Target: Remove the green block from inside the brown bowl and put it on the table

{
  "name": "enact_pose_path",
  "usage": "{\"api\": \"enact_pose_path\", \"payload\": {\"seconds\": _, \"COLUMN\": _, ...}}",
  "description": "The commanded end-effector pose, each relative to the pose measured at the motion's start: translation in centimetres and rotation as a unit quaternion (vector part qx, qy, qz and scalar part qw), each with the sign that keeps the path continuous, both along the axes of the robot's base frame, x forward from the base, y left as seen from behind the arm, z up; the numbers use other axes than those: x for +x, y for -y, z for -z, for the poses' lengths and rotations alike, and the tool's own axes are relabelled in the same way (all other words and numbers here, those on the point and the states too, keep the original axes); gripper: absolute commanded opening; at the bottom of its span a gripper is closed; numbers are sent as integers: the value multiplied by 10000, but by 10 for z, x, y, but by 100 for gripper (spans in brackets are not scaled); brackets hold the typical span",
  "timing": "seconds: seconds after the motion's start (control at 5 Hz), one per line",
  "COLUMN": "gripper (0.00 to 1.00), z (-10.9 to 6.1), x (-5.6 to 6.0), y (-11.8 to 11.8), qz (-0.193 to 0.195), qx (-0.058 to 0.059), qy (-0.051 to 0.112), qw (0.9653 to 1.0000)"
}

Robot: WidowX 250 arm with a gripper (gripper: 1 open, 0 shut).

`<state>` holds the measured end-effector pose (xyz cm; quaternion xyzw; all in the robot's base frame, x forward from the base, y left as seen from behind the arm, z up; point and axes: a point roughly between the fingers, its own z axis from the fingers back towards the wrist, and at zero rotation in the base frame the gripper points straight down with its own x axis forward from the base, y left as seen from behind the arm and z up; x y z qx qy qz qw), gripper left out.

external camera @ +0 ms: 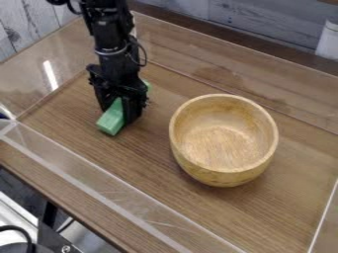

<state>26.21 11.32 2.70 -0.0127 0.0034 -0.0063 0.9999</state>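
The green block point(113, 122) is at the left of the table point(93, 178), well outside the brown bowl point(224, 138), and its lower end seems to touch the wood. My black gripper point(119, 107) points straight down over it and is shut on the block's middle. The bowl stands to the right of the gripper, upright and empty, its pale grained inside fully in view.
Low clear acrylic walls point(79, 163) border the tabletop along the front and left. The arm's black links point(106, 30) rise from the gripper toward the top left. A grey plank wall lies behind the table.
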Motion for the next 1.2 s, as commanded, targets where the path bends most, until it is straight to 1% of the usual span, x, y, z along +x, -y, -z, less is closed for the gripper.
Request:
{"api": "enact_pose_path", "payload": {"seconds": 0.0, "gripper": 0, "z": -6, "x": 9, "y": 1, "qz": 13, "qx": 54, "qy": 163, "qw": 9999}}
{"api": "enact_pose_path", "payload": {"seconds": 1.0, "gripper": 0, "z": 8, "x": 11, "y": 14, "qz": -14, "qx": -108, "qy": -8, "qw": 9999}}
